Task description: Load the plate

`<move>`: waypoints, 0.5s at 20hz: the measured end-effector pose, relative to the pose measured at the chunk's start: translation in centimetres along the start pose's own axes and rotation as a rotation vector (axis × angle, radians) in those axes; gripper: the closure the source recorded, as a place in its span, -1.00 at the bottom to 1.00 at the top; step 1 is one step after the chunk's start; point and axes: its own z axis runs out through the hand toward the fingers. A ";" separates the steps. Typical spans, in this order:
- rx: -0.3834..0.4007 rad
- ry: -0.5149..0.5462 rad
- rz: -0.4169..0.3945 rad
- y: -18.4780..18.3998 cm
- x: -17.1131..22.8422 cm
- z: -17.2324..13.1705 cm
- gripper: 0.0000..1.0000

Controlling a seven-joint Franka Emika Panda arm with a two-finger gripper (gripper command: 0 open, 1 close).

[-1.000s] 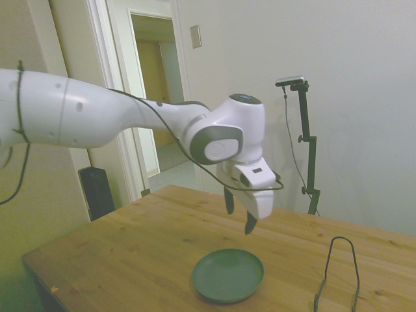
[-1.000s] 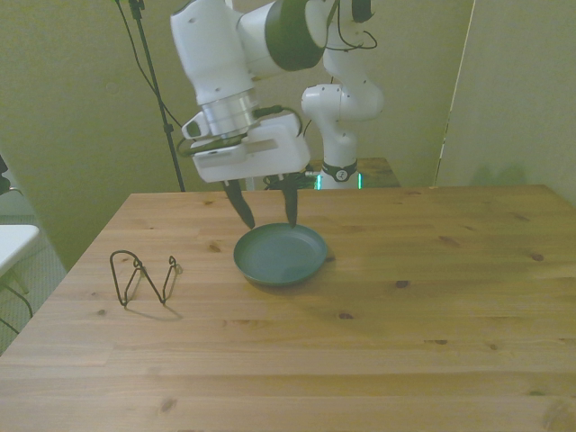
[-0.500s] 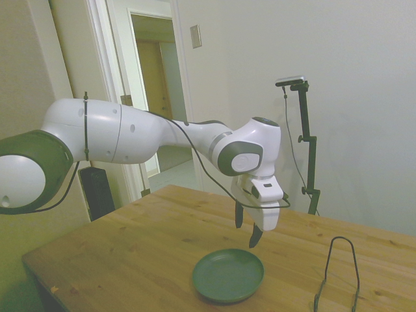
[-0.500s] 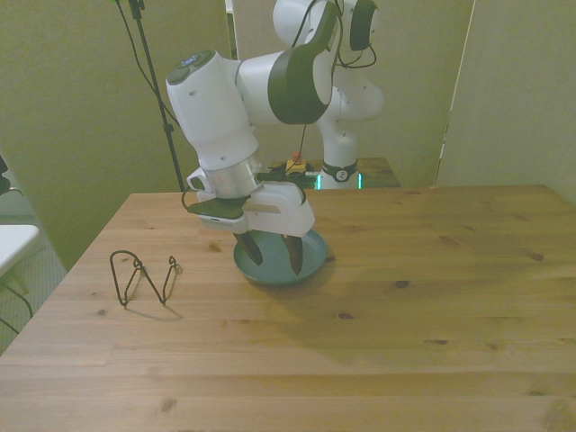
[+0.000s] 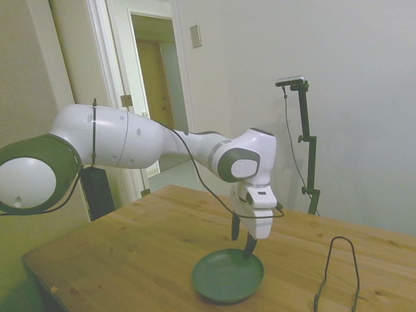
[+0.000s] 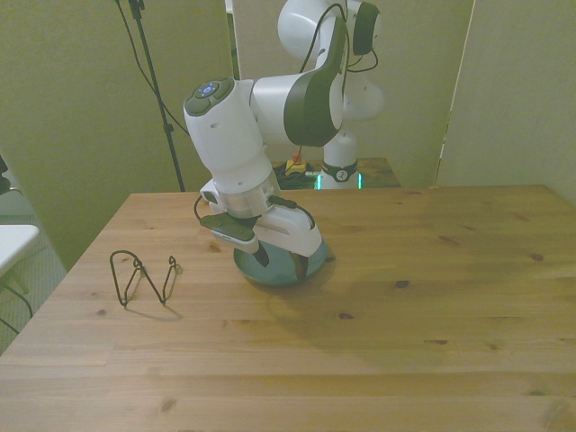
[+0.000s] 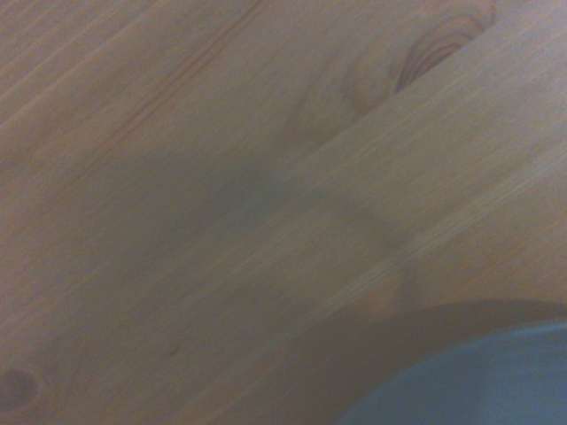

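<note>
- One plate (image 5: pixel 227 275) was in view: round, dark green, matte, with a shallow raised rim. It lay flat on the surface (image 5: pixel 130 250), low and just right of centre in the side view and just left of centre in the front view (image 6: pixel 270 270).
- One thin black wire rack (image 6: pixel 144 277) stood on the surface at the left of the front view, well apart from the plate; in the side view it rose at the lower right (image 5: pixel 341 273).
- One white arm (image 5: pixel 130 140) reached in from the left of the side view, with one tool (image 5: pixel 241 242) at its end, pointing down.
- The tool's two dark fingers (image 5: pixel 249 247) stood apart at full width, with clear space between them and nothing held.
- In the side view one fingertip sat at the plate's far rim and the other hung just behind it; whether either touched the plate could not be told.
- In the front view the tool (image 6: pixel 278 261) was directly in front of the plate, covering most of it, so that only the plate's near edge showed below.
- The wrist view was blurred: mostly wood grain of the surface (image 7: pixel 221 177), with a curved blue-grey piece of the plate (image 7: pixel 478 381) at the lower right corner.
</note>
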 end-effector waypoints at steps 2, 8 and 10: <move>-0.015 -0.004 0.012 -0.6 0.0 0.0 -1.00; -0.060 0.005 0.039 -2.7 0.2 0.8 1.00; -0.083 0.011 0.036 -3.1 0.2 1.4 1.00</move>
